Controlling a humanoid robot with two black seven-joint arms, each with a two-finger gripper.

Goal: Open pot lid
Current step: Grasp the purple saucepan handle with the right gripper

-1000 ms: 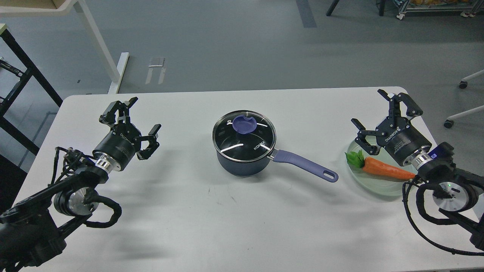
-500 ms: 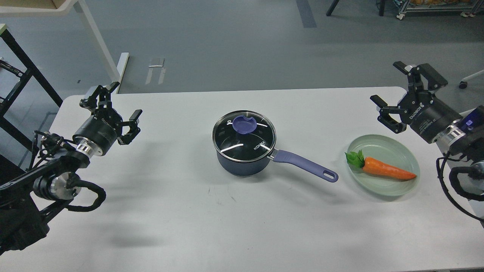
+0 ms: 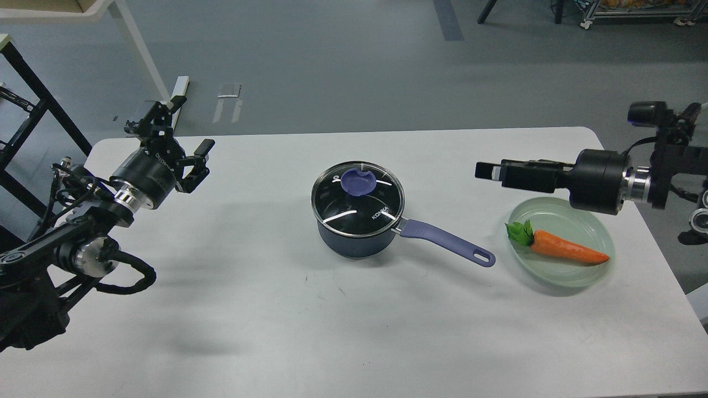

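Note:
A dark blue saucepan (image 3: 354,237) stands at the middle of the white table, its purple handle (image 3: 448,245) pointing to the front right. Its glass lid (image 3: 357,200) lies closed on the pot, with a purple knob (image 3: 358,181) on top. My left gripper (image 3: 191,124) is open and empty above the table's far left, well away from the pot. My right gripper (image 3: 487,170) points left toward the pot, level with the lid and about a hand's width to the right of it. It is seen side-on, so its two fingers cannot be told apart.
A pale green plate (image 3: 575,271) with a toy carrot (image 3: 564,249) sits at the right of the table, just below my right forearm. A white table leg (image 3: 146,63) and a black frame (image 3: 38,94) stand on the floor at the back left.
My right arm has swung round so that the gripper now points left toward the pot instead of up and away. My left gripper has moved higher and farther back.

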